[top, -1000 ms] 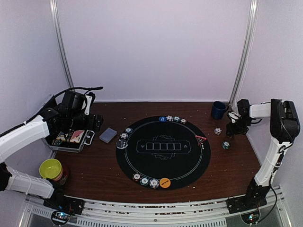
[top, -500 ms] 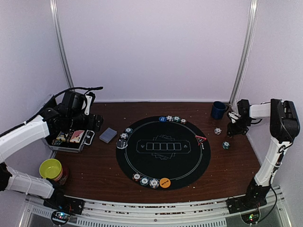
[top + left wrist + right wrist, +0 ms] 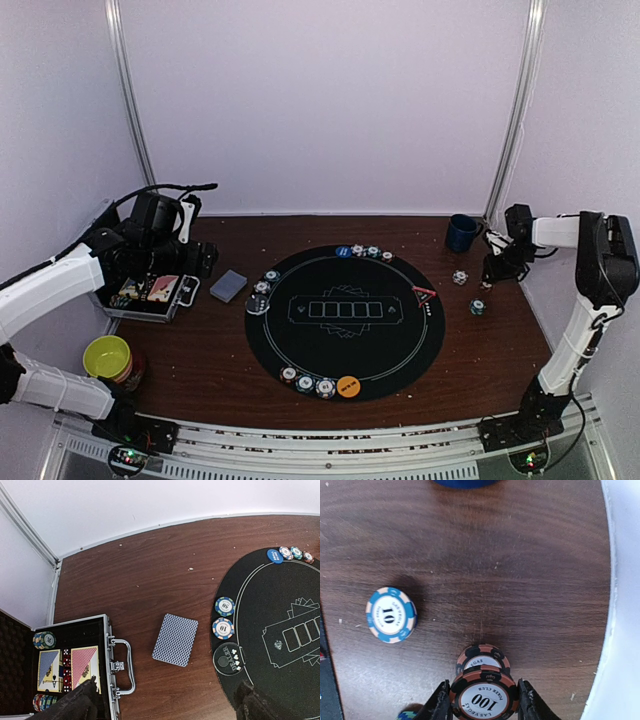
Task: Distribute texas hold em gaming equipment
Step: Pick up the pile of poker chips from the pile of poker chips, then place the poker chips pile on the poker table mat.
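**Black-and-orange 100 chip point(image 3: 484, 696) pinched in right gripper point(image 3: 484, 704)**

Right side: both fingers closed on opposite edges of 100 chip, printed face up toward wrist camera. Held directly over second orange-black chip point(image 3: 483, 659) lying flat on wood table point(image 3: 520, 555). Held chip covers near half of it in wrist view; contact between the two not resolvable. Blue 10 chip point(image 3: 391, 615) flat on wood to left of grip, well clear of fingers. Dark blue cup point(image 3: 465, 482) at top edge of same view, apart from all three chips.

Left side: left gripper point(image 3: 165, 702) spread wide, nothing between fingers, hovering beside open metal case point(image 3: 107, 630) at table's left. Card deck point(image 3: 175, 639) face down on bare wood between case and black round mat point(image 3: 280, 680), ahead of fingers, untouched.

Mat rim:
- left edge, nearest deck: left-edge chips point(image 3: 225, 606), two, with black dealer disc point(image 3: 229, 661) just beside
- far edge: blue button point(image 3: 343, 251) with far-edge chips point(image 3: 372, 252), three in a row
- right edge: red triangle marker point(image 3: 424, 294)
- near edge: orange button point(image 3: 348, 385) with near-edge chips point(image 3: 305, 383), three in a row
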Controlling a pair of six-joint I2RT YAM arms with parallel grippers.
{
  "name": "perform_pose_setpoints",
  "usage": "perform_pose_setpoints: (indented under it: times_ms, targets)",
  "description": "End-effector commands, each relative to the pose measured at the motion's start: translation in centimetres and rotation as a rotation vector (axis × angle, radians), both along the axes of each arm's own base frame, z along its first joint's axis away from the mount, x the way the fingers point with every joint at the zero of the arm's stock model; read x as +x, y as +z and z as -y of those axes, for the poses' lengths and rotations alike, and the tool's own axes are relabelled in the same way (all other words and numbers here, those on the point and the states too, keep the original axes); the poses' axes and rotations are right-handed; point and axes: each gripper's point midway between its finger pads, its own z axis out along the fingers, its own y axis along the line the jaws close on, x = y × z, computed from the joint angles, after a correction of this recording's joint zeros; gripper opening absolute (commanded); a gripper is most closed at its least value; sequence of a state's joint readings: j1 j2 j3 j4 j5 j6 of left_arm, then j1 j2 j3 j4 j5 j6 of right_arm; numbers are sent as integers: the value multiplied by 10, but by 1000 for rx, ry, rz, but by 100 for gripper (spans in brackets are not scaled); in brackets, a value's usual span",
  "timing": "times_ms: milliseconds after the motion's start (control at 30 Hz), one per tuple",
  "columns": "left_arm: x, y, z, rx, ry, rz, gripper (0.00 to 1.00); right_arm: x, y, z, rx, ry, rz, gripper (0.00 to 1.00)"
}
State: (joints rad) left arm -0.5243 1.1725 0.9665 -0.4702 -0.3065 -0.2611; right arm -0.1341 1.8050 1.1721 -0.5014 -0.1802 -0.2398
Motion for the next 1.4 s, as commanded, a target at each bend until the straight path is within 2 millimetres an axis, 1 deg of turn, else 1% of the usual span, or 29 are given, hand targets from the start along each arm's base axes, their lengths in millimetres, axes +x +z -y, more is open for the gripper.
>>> perform_pose_setpoints:
  times_ms: [0,100,167,233,300,367,567,600,700,800,867,967,1000,1067,1167,1300,1367]
  targets:
    - [5,10,0,-31,6,42,98,9,48,-13,-9,42,90,34]
    - [4,10,0,-29,8,41,98,10,66,-37,-2,96,118,34]
    - [5,10,-1,-29,10,43,98,11,77,-61,7,145,134,34]
    - [5,10,-1,-26,10,45,98,13,91,-91,6,202,156,34]
    - [5,10,-1,-24,10,45,98,13,99,-126,1,270,168,34]
    - [5,13,-4,-24,19,51,98,12,106,-166,3,346,175,34]
    - [5,19,-14,-42,52,77,98,9,124,-292,29,554,209,34]
    - [5,19,-17,-46,62,80,98,5,125,-318,33,599,213,34]
    - [6,21,-28,-46,106,92,98,-3,120,-375,41,687,206,34]
    - [6,22,-36,-53,133,99,98,-11,106,-423,43,758,204,34]
    - [6,22,-40,-54,147,103,98,-14,100,-450,43,789,210,34]
    - [7,20,-42,-51,152,99,98,-17,81,-478,28,814,181,34]
    - [8,20,-43,-47,157,97,98,-17,68,-484,17,820,164,34]
    - [9,18,-44,-40,161,90,98,-16,58,-493,9,823,168,34]
    - [10,17,-47,-30,171,89,98,-14,45,-499,11,817,168,34]
    - [12,19,-51,-29,184,98,98,-10,31,-499,-6,811,163,34]
    - [13,18,-51,-31,184,99,98,-10,20,-496,-24,816,154,34]
